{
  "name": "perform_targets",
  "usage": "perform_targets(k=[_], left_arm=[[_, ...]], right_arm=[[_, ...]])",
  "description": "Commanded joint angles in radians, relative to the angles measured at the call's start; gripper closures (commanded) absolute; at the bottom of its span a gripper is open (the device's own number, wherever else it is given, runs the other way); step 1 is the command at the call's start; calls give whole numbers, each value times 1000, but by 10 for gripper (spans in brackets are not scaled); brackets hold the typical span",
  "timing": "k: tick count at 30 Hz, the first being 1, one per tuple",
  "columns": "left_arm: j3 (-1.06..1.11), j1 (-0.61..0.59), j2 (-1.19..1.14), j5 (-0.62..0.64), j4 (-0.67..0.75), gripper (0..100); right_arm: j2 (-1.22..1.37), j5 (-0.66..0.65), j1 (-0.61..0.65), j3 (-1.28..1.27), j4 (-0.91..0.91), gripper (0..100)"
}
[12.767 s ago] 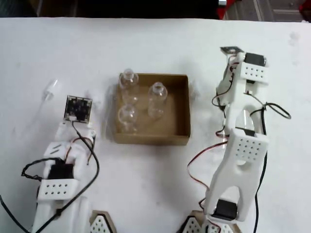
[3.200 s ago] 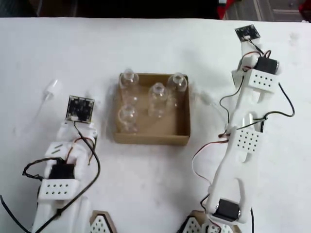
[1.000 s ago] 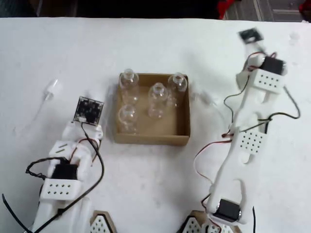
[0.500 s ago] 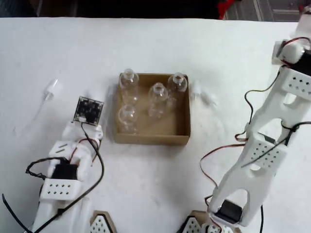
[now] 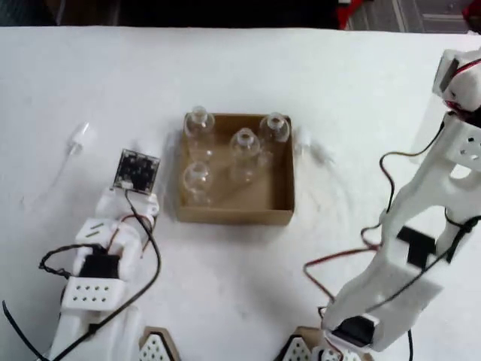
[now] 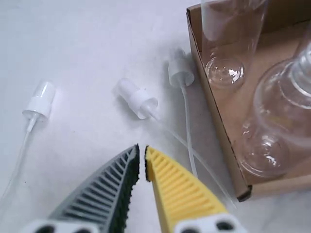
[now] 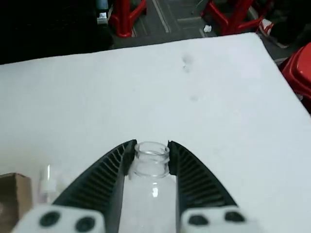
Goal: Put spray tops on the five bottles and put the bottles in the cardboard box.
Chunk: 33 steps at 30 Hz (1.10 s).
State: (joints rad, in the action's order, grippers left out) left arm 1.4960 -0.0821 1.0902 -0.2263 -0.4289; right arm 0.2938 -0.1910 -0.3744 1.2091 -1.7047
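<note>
The cardboard box (image 5: 282, 162) sits mid-table and holds several clear bottles without tops, such as one (image 5: 243, 147) near its middle. My right gripper (image 7: 151, 151) is shut on the neck of another clear open-mouthed bottle (image 7: 151, 160), held upright above the table. The right arm (image 5: 421, 226) stands raised by the table's right edge. My left gripper (image 6: 141, 154) is shut on nothing, just above the table left of the box (image 6: 214, 107). Three white spray tops with long tubes lie ahead of it: one (image 6: 39, 99), a second (image 6: 138, 100), a third (image 6: 179, 73) against the box wall.
Another spray top (image 5: 312, 150) lies just right of the box, also visible as a spray top (image 7: 47, 182) in the right wrist view. A spray top (image 5: 79, 138) lies far left. The left arm (image 5: 98, 248) rests at the front left. Red stands (image 7: 228, 14) are beyond the table.
The right arm has risen and swung toward the table's far right corner, carrying the bottle. The left arm has stayed still over the last second. A further bottle went into the box earlier.
</note>
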Motion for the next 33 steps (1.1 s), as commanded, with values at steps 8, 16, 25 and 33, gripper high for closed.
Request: perform_targets(k=[8,16,25,33], left_arm=[[-9,-21,-5,11,28,972],[-9,-21,-5,11,28,972],[-9,-21,-5,11,28,972],[-9,-21,-5,11,28,972]], right_arm=[[-461,31,182,-376,-21,984],[-587,64,257,-529,-21,984],[-808,149,401,-689,12,984],[-934,141,446,-1109,271,984]])
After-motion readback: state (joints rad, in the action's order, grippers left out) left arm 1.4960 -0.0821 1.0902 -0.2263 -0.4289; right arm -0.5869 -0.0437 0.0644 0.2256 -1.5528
